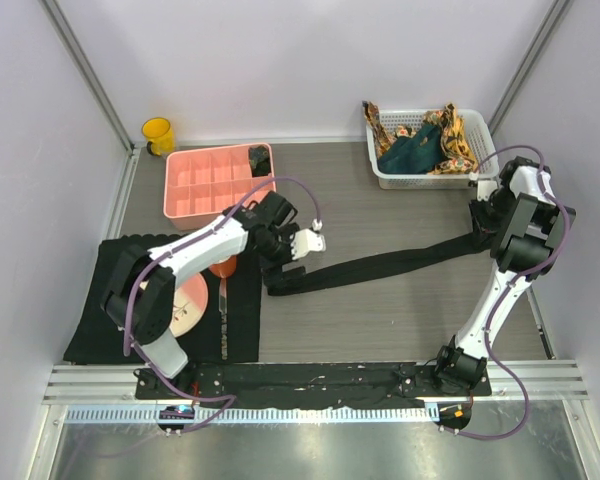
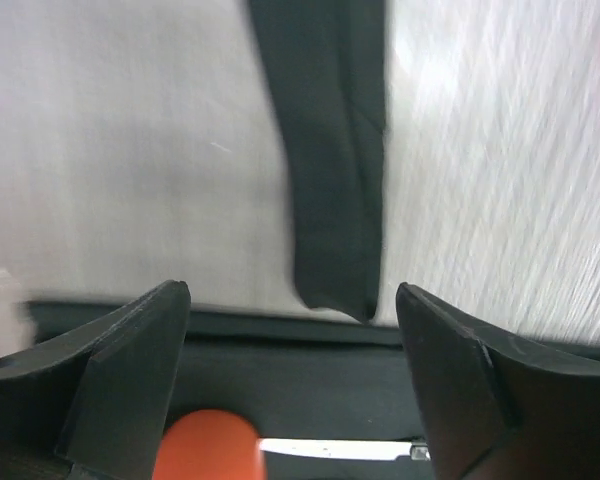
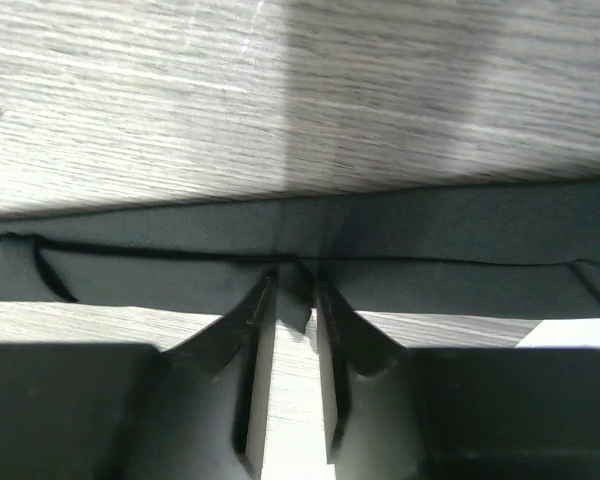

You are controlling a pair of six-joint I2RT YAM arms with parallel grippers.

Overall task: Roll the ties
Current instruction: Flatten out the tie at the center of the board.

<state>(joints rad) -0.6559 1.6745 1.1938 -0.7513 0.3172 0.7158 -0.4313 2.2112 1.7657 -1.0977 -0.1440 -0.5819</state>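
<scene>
At mid-table the black tie (image 1: 380, 265) is lying stretched out, the left gripper (image 2: 290, 300) hovering wide open over one end, the right gripper (image 3: 295, 285) pinching the other. Farther back, other ties (image 1: 420, 148) are filling a white basket (image 1: 385, 180).

We see a plain black tie (image 1: 380, 268) on a grey, wood-grained table (image 1: 380, 330). The white basket (image 1: 430, 180) holds a dark teal tie (image 1: 412, 152) and orange-yellow patterned ties (image 1: 458, 140). The tray (image 1: 170, 185) is salmon pink, the cup (image 1: 158, 134) yellow, the mat (image 1: 100, 320) black.
</scene>
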